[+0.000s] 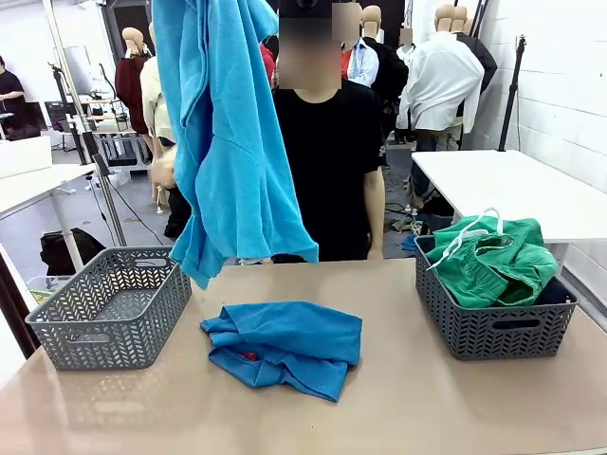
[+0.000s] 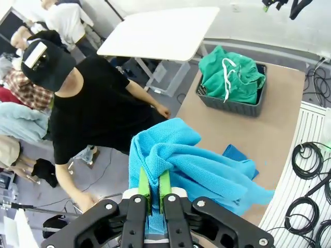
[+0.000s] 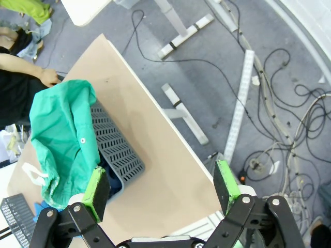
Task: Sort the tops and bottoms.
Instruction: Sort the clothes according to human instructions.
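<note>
We're maybe halfway: bright green drawstring bottoms in the right-edge grey basket, left gripper clamping the light turquoise shirt, right gripper spread wide, medium blue shirt waiting mid-tabletop.

The turquoise shirt runs off my front view's top edge. The green bottoms bury most of the navy garment
</note>
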### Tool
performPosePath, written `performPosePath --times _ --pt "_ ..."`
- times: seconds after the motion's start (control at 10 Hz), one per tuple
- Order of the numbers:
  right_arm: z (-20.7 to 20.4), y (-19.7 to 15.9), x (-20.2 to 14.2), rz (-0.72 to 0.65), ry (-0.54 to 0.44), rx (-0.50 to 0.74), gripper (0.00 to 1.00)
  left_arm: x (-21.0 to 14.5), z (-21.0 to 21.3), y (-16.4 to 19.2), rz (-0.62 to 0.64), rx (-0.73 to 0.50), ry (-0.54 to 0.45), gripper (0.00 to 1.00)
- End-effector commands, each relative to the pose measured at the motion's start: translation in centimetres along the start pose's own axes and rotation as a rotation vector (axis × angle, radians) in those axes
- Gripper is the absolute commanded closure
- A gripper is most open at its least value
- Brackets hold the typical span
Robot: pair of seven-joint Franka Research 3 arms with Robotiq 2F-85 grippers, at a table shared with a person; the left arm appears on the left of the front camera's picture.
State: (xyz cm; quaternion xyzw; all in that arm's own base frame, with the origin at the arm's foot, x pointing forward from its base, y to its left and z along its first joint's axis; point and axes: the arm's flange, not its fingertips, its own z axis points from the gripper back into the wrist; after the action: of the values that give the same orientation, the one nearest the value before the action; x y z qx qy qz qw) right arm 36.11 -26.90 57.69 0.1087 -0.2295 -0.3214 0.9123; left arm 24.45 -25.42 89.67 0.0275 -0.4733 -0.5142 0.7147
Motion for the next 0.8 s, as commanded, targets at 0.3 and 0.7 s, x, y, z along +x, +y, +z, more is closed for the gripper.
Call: performPosePath --times 0.3,0.7 --pt "-0.01 -0.14 -0.11 0.013 0.007 -0.015 0.0 0.17 0.45 0.13 0.002 0.018 -0.006 1.0" --pt "-0.01 -0.14 -0.11 0.013 0.007 -0.015 0.0 0.17 0.45 0.13 0.002 0.018 -0.006 1.0"
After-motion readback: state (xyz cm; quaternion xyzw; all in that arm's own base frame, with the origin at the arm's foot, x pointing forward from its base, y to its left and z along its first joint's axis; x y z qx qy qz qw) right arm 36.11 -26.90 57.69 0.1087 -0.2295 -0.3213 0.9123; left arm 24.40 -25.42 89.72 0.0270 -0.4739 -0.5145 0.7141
